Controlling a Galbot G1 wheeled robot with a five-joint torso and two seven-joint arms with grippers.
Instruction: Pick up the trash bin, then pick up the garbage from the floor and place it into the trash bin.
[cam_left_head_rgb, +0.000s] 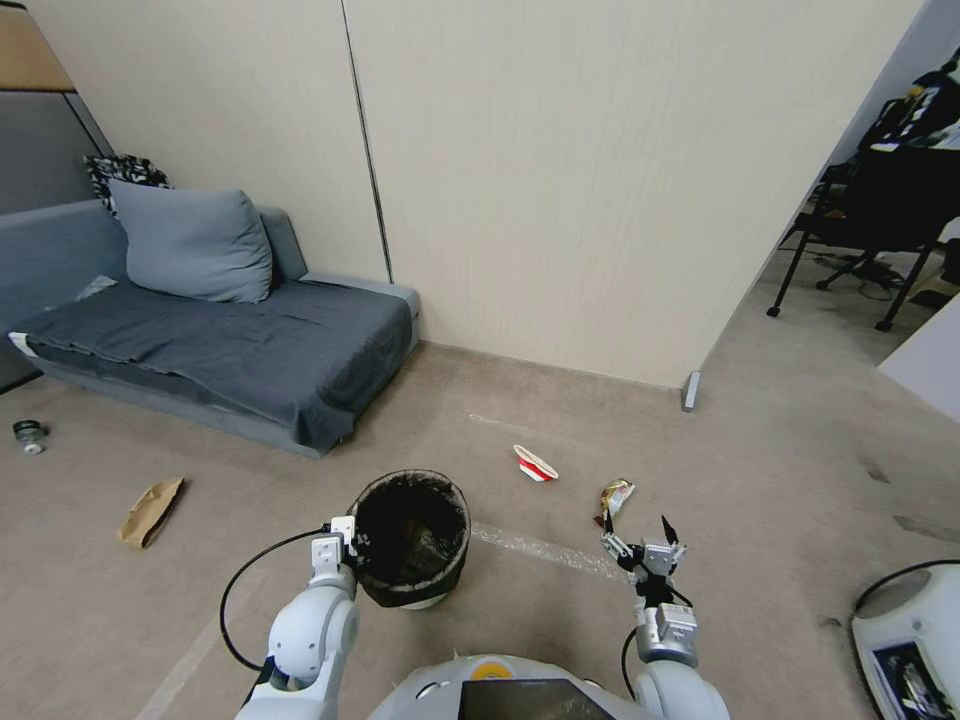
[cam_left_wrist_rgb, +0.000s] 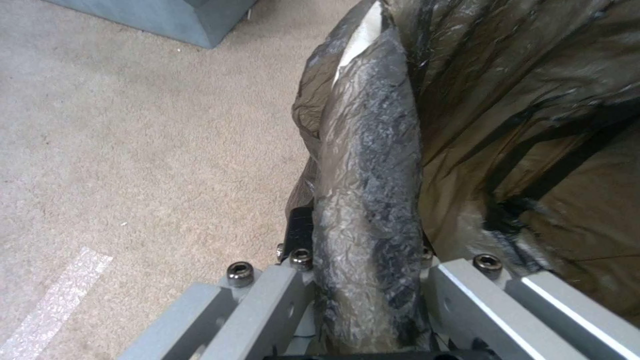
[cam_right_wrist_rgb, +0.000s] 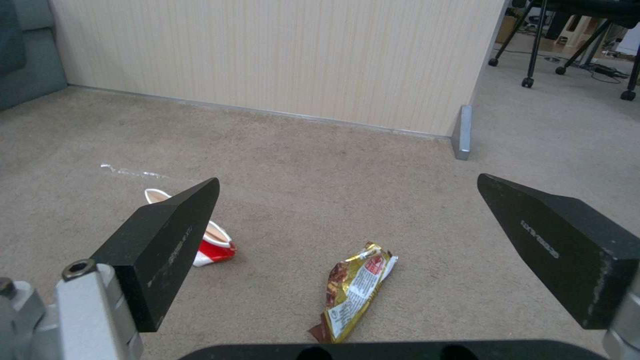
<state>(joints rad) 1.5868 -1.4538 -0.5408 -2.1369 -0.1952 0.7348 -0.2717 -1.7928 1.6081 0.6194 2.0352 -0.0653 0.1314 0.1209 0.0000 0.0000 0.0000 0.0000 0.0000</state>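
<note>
Head view shows the trash bin (cam_left_head_rgb: 412, 540) still on the floor, its rim clenched in the left pincer (cam_left_head_rgb: 342, 540). Right pincer (cam_left_head_rgb: 641, 543) hangs released; snack wrapper (cam_right_wrist_rgb: 353, 290) just ahead, crushed cup (cam_right_wrist_rgb: 200, 237) beyond its left finger, both still unbinned

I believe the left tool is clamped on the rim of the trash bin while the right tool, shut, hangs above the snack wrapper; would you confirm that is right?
Not quite: the right tool is open, its fingers spread wide apart, as the right wrist view shows. The rest holds: the left tool is clamped on the rim of the trash bin, and the right tool hangs above the snack wrapper.
</note>
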